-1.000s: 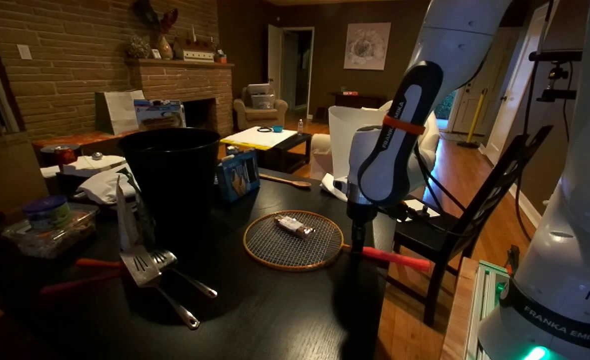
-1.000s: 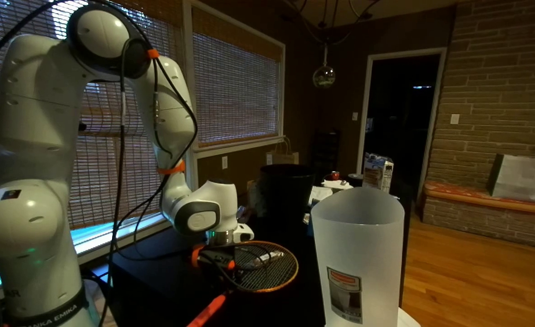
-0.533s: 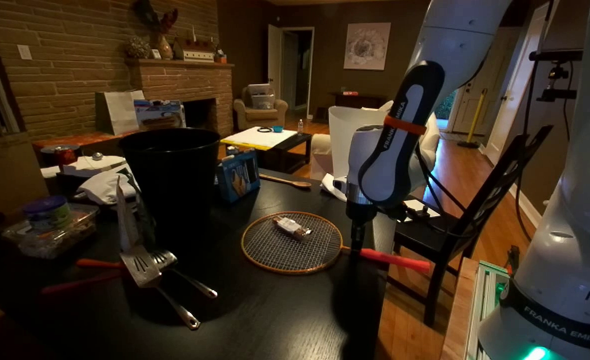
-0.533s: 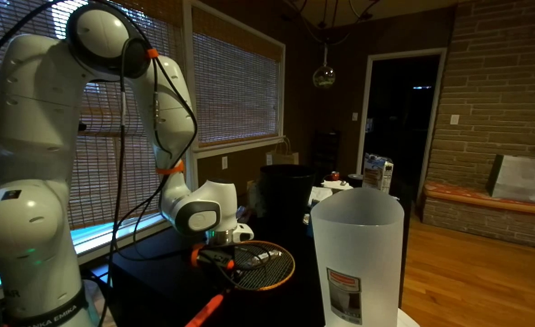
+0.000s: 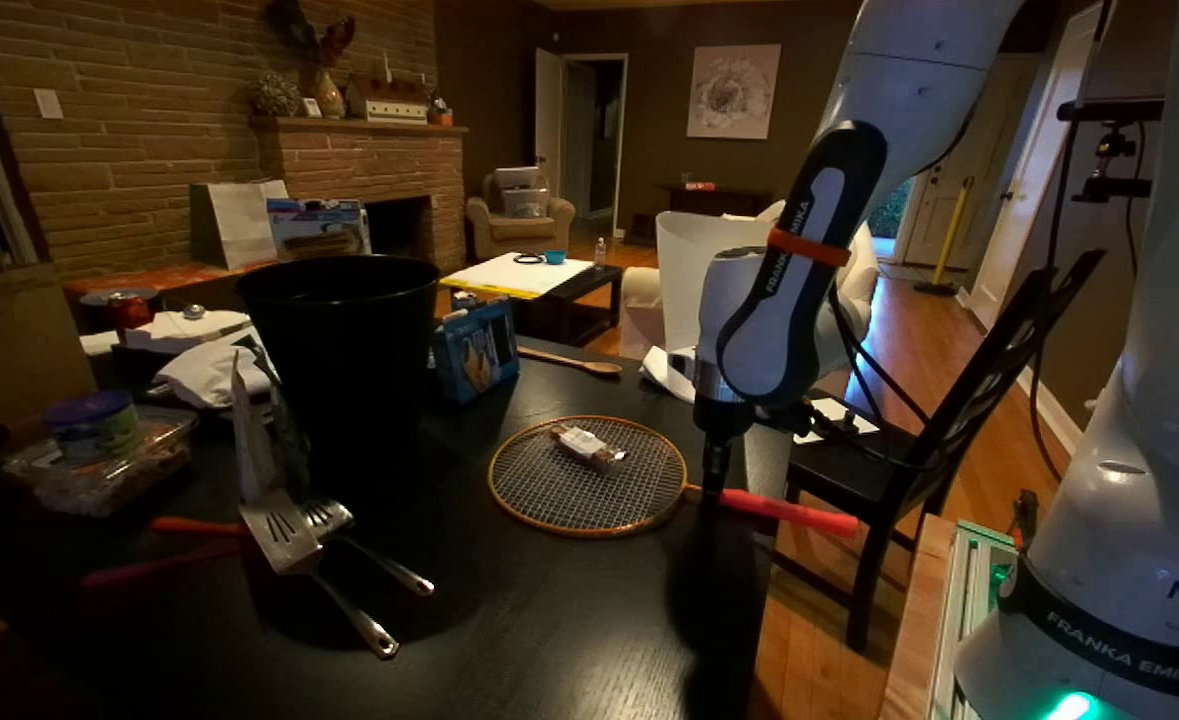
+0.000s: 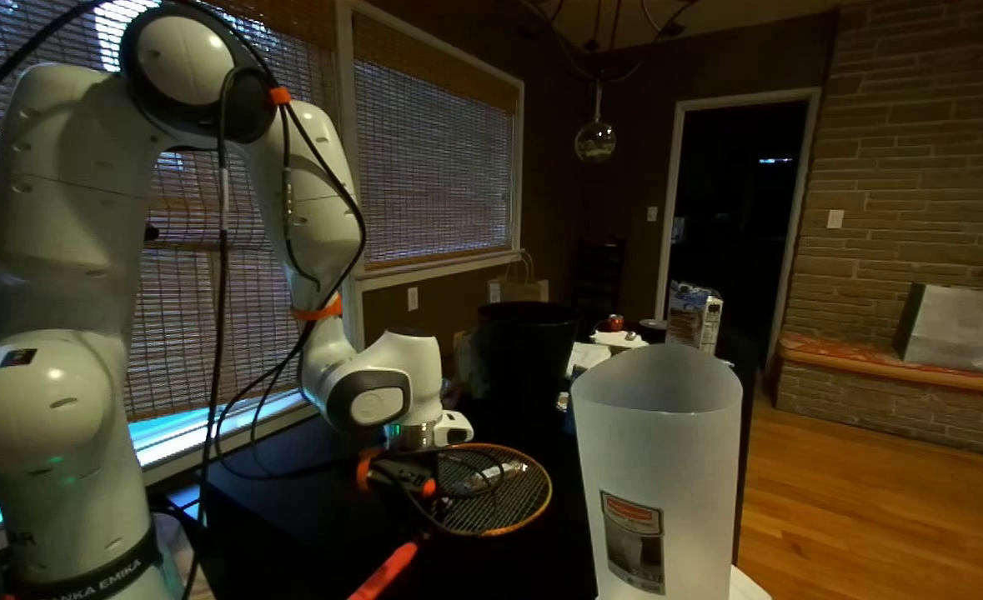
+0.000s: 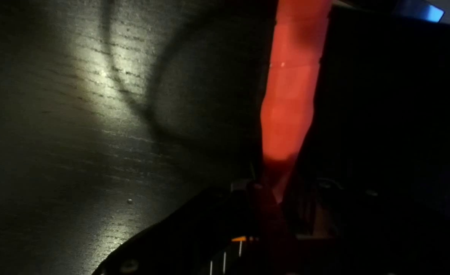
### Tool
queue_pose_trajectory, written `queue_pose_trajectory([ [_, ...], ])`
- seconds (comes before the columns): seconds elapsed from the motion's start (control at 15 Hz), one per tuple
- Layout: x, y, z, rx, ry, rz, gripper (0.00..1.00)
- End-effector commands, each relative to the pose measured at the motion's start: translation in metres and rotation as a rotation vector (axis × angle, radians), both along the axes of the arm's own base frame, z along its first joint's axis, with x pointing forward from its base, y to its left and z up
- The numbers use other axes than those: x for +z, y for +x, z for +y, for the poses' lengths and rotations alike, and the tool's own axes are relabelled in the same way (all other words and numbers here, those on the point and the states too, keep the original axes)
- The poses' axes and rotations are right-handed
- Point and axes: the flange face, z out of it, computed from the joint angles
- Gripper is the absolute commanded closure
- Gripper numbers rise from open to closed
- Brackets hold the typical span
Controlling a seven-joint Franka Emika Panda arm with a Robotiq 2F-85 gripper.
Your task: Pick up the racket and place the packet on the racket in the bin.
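The gripper (image 5: 712,490) is clamped on the racket (image 5: 657,482) at the shaft end of its red handle (image 5: 794,513). Outward from that grip reaches the round mesh head (image 5: 589,497), the packet (image 5: 589,447) lying on it; farther off, well apart, stands the black bin (image 5: 344,350).

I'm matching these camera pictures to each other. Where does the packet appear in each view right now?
In an exterior view: packet, just below the picture's centre, on the mesh of the racket.
In an exterior view: packet, well below centre, left of the frosted container.
In the wrist view: packet not in it.
Shared landmark: the racket's red handle, visible in all three.
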Motion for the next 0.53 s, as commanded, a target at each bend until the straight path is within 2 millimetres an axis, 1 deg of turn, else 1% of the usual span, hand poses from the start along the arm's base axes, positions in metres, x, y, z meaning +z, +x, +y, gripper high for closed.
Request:
queue_pose_trajectory([
  [0.0,0.0065,0.0023,-0.0042,-0.009,0.005,-0.017,0.95],
  [0.27,0.0089,0.0055,-0.0047,-0.012,0.012,-0.025,0.95],
  [0.47,0.0039,0.0026,-0.0058,-0.016,0.007,-0.012,0.95],
])
